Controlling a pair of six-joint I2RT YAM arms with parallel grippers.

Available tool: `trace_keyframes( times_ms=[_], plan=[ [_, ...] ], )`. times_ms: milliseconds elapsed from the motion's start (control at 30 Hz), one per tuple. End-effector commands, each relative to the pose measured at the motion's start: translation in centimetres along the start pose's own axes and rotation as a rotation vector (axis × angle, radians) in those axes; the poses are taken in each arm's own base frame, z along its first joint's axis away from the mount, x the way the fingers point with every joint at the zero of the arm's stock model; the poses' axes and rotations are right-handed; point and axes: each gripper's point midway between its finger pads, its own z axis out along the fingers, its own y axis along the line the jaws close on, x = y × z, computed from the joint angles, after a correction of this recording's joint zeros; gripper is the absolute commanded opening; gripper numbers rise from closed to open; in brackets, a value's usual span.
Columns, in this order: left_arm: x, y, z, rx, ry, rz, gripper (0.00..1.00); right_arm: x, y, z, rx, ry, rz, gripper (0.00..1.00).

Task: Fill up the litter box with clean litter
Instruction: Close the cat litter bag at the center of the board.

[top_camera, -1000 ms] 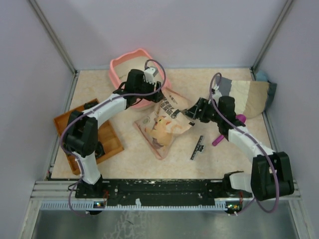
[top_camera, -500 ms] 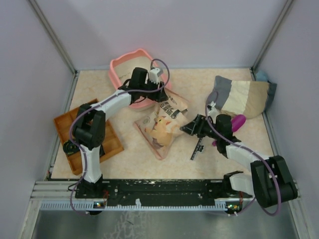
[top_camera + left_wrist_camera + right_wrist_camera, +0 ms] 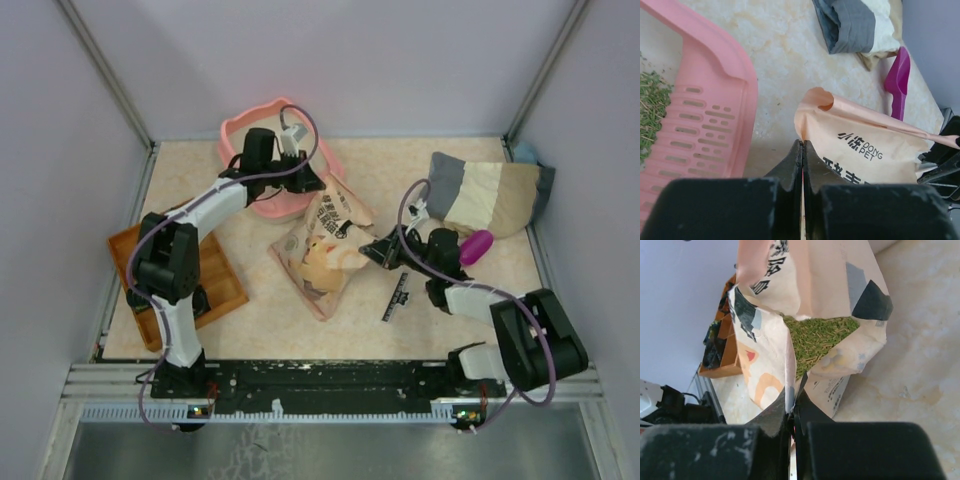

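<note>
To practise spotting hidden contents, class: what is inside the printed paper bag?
Through the open mouth of the paper bag, green litter granules show in the right wrist view. How far down they go cannot be seen; the bag's walls cover the rest.

Free tabletop point(image 3: 295, 335) runs at 6 o'clock, between the central beige printed paper bag point(image 3: 318, 250) and the near edge, and at 12 to 1 o'clock by the far wall. Obstacles: salmon-pink plastic litter box point(image 3: 238, 124), 11; orange compartmented tray point(image 3: 228, 280) under the left arm point(image 3: 210, 205), 8; grey, cream and tan folded cloth point(image 3: 490, 195), 2; magenta plastic scoop point(image 3: 476, 245), 3; flat black strip point(image 3: 398, 297), 5.
</note>
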Motion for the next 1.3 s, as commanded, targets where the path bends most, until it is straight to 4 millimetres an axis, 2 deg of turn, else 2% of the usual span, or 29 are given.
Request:
trace_keyframes(
  times_ms=[0,67,167,233,300,367,400,467,500,567,633,700,767,833,900,1100,1267],
  plan=[
    [-9.8,-5.7,-4.6,0.065,-0.235,0.143,0.0,-8.9,8.4,-1.7,-0.181,-0.228,-0.347,0.0],
    [-11.9,-7.4,-5.9,0.081,-0.283,0.177,0.0,-10.4,10.3,-3.0,-0.14,-0.222,-0.43,0.0],
    [-14.9,-10.6,-8.5,0.124,-0.366,0.223,0.0,-13.0,14.5,-5.4,-0.179,-0.283,-0.579,0.0],
    [-15.9,-11.7,-10.1,0.113,-0.412,0.253,0.0,-13.0,16.0,-5.9,-0.225,-0.263,-0.641,0.0],
    [-15.7,-11.5,-11.2,0.063,-0.431,0.271,0.0,-11.3,16.0,-5.5,-0.269,-0.186,-0.644,0.0],
    [-14.4,-10.7,-12.0,0.004,-0.421,0.29,0.01,-8.0,15.8,-4.9,-0.343,-0.077,-0.631,0.0],
    [-13.3,-10.3,-12.3,-0.02,-0.401,0.297,0.09,-6.4,15.9,-4.8,-0.371,-0.036,-0.62,0.0],
    [-11.1,-9.7,-13.2,-0.065,-0.359,0.3,0.35,-3.8,15.9,-4.8,-0.392,0.035,-0.623,0.0],
    [-9.7,-9.3,-13.6,-0.087,-0.33,0.296,0.44,-2.8,15.6,-4.8,-0.38,0.07,-0.633,0.0],
    [-6.2,-8.8,-14.0,-0.112,-0.249,0.292,0.48,-1.6,14.6,-5.1,-0.342,0.117,-0.636,0.0],
    [-3.1,-10.3,-14.4,-0.063,-0.186,0.368,0.49,-0.8,13.2,-5.2,-0.289,0.146,-0.632,0.0],
    [0.3,-11.8,-14.6,0.005,-0.134,0.515,0.53,0.0,12.4,-5.5,-0.265,0.167,-0.621,0.0],
    [3.1,-13.7,-15.1,0.112,-0.105,0.692,0.55,0.2,11.9,-5.6,-0.247,0.157,-0.604,0.0],
    [5.2,-15.6,-15.8,0.232,-0.095,0.818,0.55,0.1,11.7,-5.6,-0.232,0.138,-0.593,0.0],
    [6.2,-17.2,-16.7,0.31,-0.117,0.921,0.57,0.1,11.6,-5.5,-0.227,0.136,-0.588,0.0],
    [6.9,-18.9,-17.0,0.365,-0.084,1.121,0.63,-0.2,11.7,-5.6,-0.218,0.126,-0.586,0.0],
    [8.5,-20.3,-17.4,0.481,0.015,1.164,0.68,0.0,11.3,-6.1,-0.196,0.124,-0.595,0.0]
  ],
)
